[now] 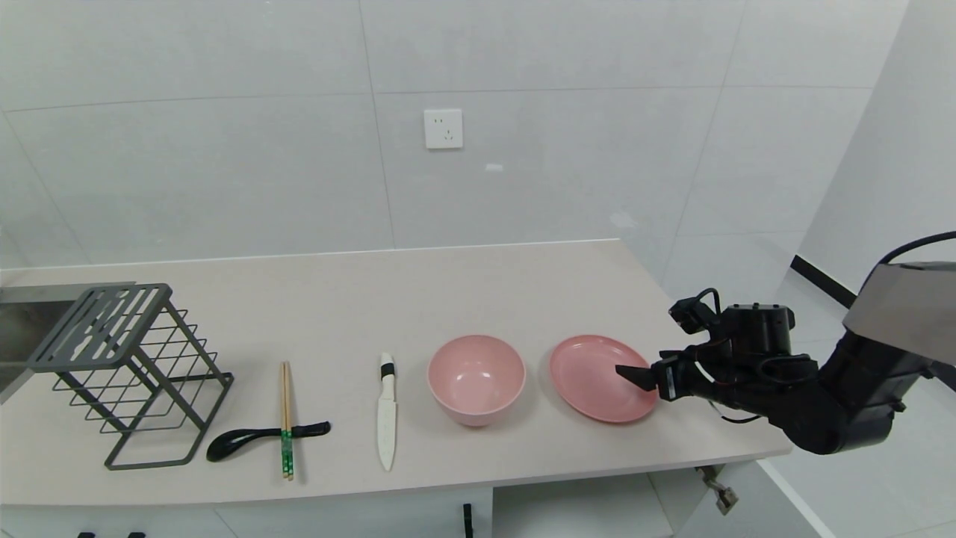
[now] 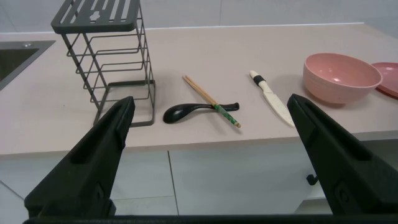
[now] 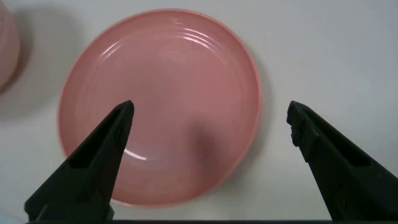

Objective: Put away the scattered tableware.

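Note:
A pink plate [image 1: 601,377] lies on the counter at the right, with a pink bowl [image 1: 476,377] just to its left. My right gripper [image 1: 635,377] hovers open over the plate's right part; in the right wrist view its fingers [image 3: 93,162] straddle the plate [image 3: 161,106] without touching it. Further left lie a white knife [image 1: 386,411], a pair of chopsticks [image 1: 287,422] crossing a black spoon [image 1: 254,437], and a grey wire rack [image 1: 127,366]. My left gripper [image 2: 211,162] is open and holds nothing, in front of the counter's front edge, facing the spoon [image 2: 186,112] and chopsticks [image 2: 211,101].
The counter [image 1: 448,291] ends just right of the plate and drops off there. A sink edge [image 1: 15,314] shows at the far left behind the rack. A tiled wall with a socket [image 1: 444,128] stands behind. Cabinet fronts [image 2: 236,180] lie below the counter.

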